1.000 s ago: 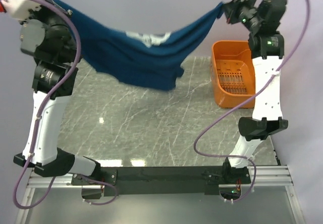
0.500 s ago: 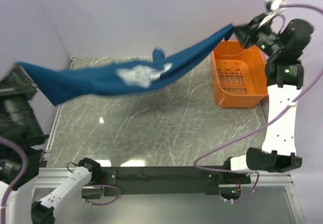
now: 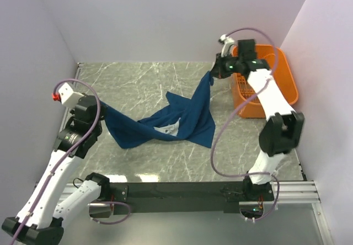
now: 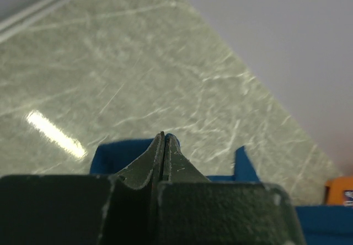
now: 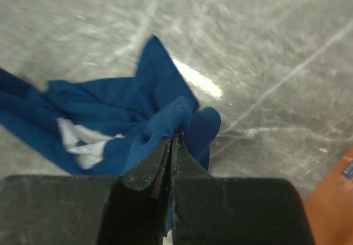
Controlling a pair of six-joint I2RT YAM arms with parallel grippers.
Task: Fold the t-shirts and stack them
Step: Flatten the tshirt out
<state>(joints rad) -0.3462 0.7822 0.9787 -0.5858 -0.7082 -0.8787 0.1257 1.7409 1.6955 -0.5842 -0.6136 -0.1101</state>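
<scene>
The dark blue t-shirt [image 3: 185, 118] is sagging across the middle of the grey marble table [image 3: 138, 79], strung between the two grippers and crumpling where its middle is resting on the stone. The left gripper [image 3: 103, 108] is pinching one end of it raised at the table's left side. In the left wrist view its fingers [image 4: 179, 168] are pressing together with no gap showing, and blue fabric is spreading out just beyond and beneath their tips. The right gripper [image 3: 213, 73] is holding the opposite end raised toward the far right, just beside the orange basket [image 3: 291, 90], so the shirt is hanging down from it in a narrow fold to the table. In the right wrist view its fingers [image 5: 149, 173] are likewise clamping tight on a bunched fold of the shirt, which is emerging right at the tips and falling away below them. The pale print [image 3: 168, 128] is showing only partly, tucked among the creases near the shirt's middle.
</scene>
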